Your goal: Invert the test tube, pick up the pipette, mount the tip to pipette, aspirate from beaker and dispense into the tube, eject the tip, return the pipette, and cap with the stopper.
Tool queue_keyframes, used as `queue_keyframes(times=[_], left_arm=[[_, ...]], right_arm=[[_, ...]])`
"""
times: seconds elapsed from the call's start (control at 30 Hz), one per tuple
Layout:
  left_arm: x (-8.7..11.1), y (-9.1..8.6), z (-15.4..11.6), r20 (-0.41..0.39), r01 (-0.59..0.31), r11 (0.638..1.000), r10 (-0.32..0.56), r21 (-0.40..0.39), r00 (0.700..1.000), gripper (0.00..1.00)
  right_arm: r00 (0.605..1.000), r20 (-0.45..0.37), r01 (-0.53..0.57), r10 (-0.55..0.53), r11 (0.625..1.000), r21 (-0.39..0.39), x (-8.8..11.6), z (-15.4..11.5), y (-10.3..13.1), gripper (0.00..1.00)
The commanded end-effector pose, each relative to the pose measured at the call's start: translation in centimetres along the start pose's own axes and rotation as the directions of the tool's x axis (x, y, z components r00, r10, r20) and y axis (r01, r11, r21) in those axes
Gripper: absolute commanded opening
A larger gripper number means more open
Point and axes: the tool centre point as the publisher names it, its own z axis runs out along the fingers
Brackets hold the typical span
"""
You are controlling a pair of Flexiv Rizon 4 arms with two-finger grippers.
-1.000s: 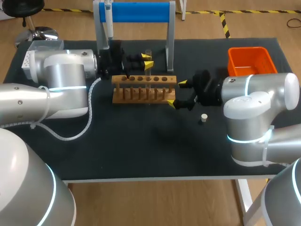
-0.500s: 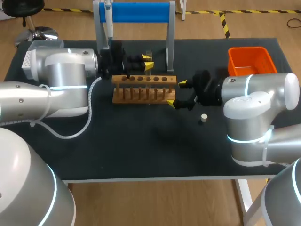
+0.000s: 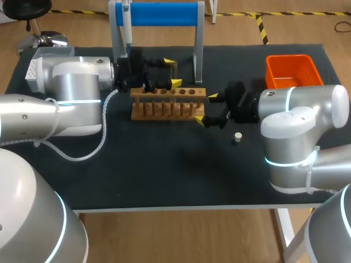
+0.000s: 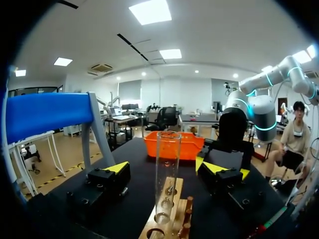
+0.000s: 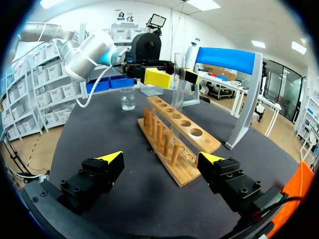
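The left gripper (image 4: 163, 168) stands open, its two black block-shaped fingers with wedge-like yellow tips spread to either side of the test tube (image 4: 168, 144) and not touching it. The tube is a clear glass cylinder, smooth and straight-walled, upright between those fingers with its open mouth up and its lower end seated in a hole of the wooden rack (image 3: 167, 105). The rack is a plain pale-brown wooden frame, a top board drilled with a row of round holes over a row of short pegs, and it runs from under the left gripper out toward the right gripper (image 5: 160, 158). That gripper is open too, with fingers of the same black and yellow make held wide apart at the rack's near end; the end of the rack lies just ahead of it, between the lines of the two fingers, and I cannot tell whether either finger touches the wood. Just beside the right gripper, on the dark matte table (image 3: 175, 164), sits a small pale stopper (image 3: 237, 137). Beyond the left gripper a clear glass beaker (image 5: 127, 98) stands near the rack's far end. Behind the rack rises a grey stand with a blue top bar (image 3: 159, 13), and well off past the right arm sits an orange plastic bin (image 3: 287, 57).
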Motion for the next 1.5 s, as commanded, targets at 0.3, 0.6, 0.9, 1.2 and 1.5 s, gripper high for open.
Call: queue_keyframes(times=[0.3, 0.6, 0.9, 1.2, 1.5], left_arm=[[-0.1, 0.3, -1.3, 0.011, 0.013, 1.000, -0.013, -0.012, 1.000, 1.00], [0.1, 0.6, -3.9, 0.091, 0.030, 0.999, -0.028, -0.019, 0.995, 1.00], [0.0, -1.2, -7.3, 0.170, 0.050, 0.993, -0.032, -0.104, 0.985, 1.00], [1.5, -2.1, -13.4, 0.249, 0.103, 0.970, -0.047, -0.218, 0.967, 1.00], [2.5, -2.2, -15.2, 0.279, 0.143, 0.960, -0.073, -0.239, 0.957, 1.00]], right_arm=[[1.000, -0.002, 0.000, 0.000, 1.000, 0.003, 0.0, -0.1, 0.0, 1.00], [1.000, -0.002, 0.000, 0.000, 1.000, 0.003, 0.0, -0.1, 0.0, 1.00], [1.000, -0.002, 0.000, 0.000, 1.000, 0.003, 0.0, -0.1, 0.0, 1.00], [1.000, -0.002, 0.000, 0.000, 1.000, 0.003, 0.0, -0.1, 0.0, 1.00], [1.000, -0.002, 0.000, 0.000, 1.000, 0.003, 0.0, -0.1, 0.0, 1.00]])
